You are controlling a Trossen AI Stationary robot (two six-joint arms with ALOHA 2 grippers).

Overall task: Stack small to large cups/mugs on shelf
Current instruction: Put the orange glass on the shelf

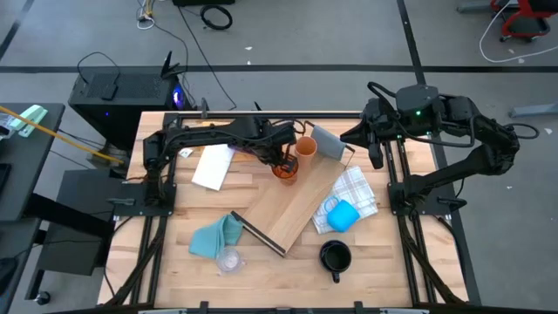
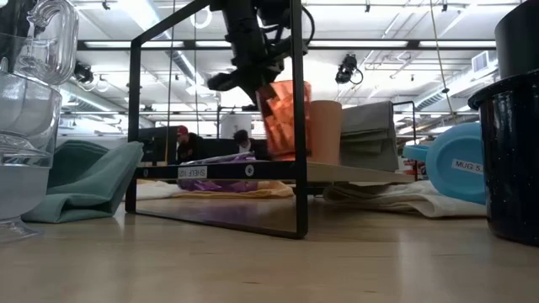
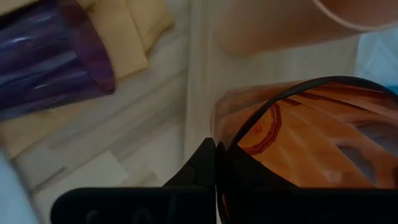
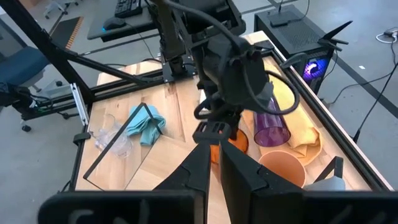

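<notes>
The shelf (image 1: 296,205) lies slantwise across the table's middle. A tan cup (image 1: 306,146) stands upright on its far end. Beside it my left gripper (image 1: 283,161) is shut on the amber translucent cup (image 2: 285,118), which is tilted just over the board (image 2: 354,172). A purple tumbler (image 3: 50,56) lies on its side on a yellow cloth (image 4: 298,130) next to the shelf. A light blue mug (image 1: 342,215) lies on the white checked cloth; a dark mug (image 1: 335,256) stands near the front. My right gripper (image 4: 214,168) hangs slightly open and holding nothing, high over the far right. My left gripper pinches the amber cup's wall at the rim (image 3: 227,134), one finger inside the cup and one finger (image 3: 200,165) outside. The fingers come from above, slanting down. The cup hangs tilted below them; whether its base touches the shelf board I cannot tell.
Clear cups (image 1: 228,259) and a teal cloth (image 1: 215,235) lie at the near left of the shelf. A white sheet (image 1: 214,166) lies at the far left. The shelf's black end frame (image 2: 215,126) stands upright toward the table's front.
</notes>
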